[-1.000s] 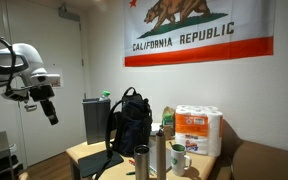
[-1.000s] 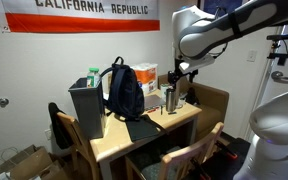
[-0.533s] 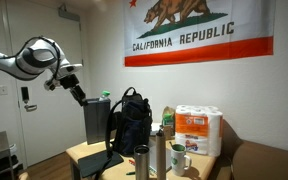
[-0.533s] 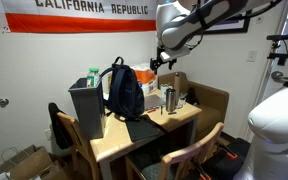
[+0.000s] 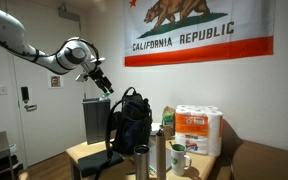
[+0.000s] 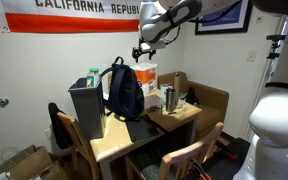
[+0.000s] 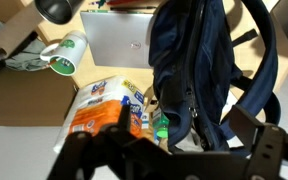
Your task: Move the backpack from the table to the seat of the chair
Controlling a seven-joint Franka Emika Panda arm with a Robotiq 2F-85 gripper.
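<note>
The dark blue backpack (image 5: 132,120) stands upright on the wooden table (image 6: 134,132), with its top loop up; it shows in both exterior views (image 6: 124,90). My gripper (image 5: 104,85) hangs in the air above and just beside the backpack's top, apart from it (image 6: 142,50). In the wrist view the backpack (image 7: 199,70) lies right below my open, empty jaws (image 7: 174,150). A wooden chair (image 6: 189,160) stands at the table's near side; its seat is dark.
On the table stand a grey bin (image 6: 87,105), a paper towel pack (image 5: 197,128), metal flasks (image 5: 156,150), a mug (image 5: 179,158) and a green-capped bottle (image 7: 162,128). More chairs (image 6: 209,100) stand around the table. A flag hangs on the wall.
My arm has swung from well away at the side across to a spot above the backpack. The backpack and the table things have not moved.
</note>
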